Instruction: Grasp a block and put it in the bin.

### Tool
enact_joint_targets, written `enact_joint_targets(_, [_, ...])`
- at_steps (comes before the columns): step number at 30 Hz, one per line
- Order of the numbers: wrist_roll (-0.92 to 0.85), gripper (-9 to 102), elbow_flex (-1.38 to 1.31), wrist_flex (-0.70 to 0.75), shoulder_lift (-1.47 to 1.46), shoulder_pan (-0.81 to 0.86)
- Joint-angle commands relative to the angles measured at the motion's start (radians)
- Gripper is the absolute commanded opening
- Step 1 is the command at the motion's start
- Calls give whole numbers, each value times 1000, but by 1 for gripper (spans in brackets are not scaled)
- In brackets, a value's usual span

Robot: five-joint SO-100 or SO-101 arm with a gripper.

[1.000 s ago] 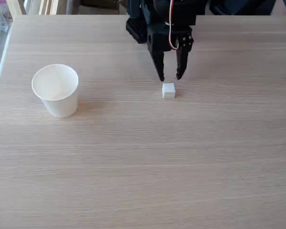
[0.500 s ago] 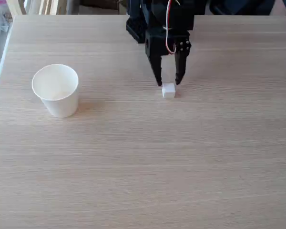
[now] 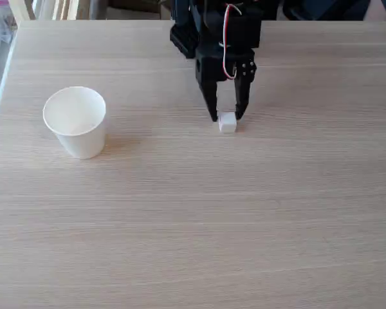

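Fixed view: the black gripper [image 3: 226, 118] is seen with fingers spread around the small white cube [image 3: 228, 123] on the table, not yet grasped, well apart from the paper cup [image 3: 76, 122].

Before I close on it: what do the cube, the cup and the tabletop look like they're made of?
The block: matte plain white, crisp edges; probably plastic or foam, the fixed view can't settle which. The bin: white paper cup, judging by its thin rolled rim and dull tapered wall. The table: pale wood-grain surface with a low sheen, likely laminate rather than bare wood.
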Motion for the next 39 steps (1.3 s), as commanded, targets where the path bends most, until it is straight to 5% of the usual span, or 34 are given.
enact_joint_targets(1, [-5,25,-3,-18,-11,2])
enact_joint_targets(32, [-104,9,80,-94,87,20])
enact_joint_targets(39, [-241,8,103,-155,213,71])
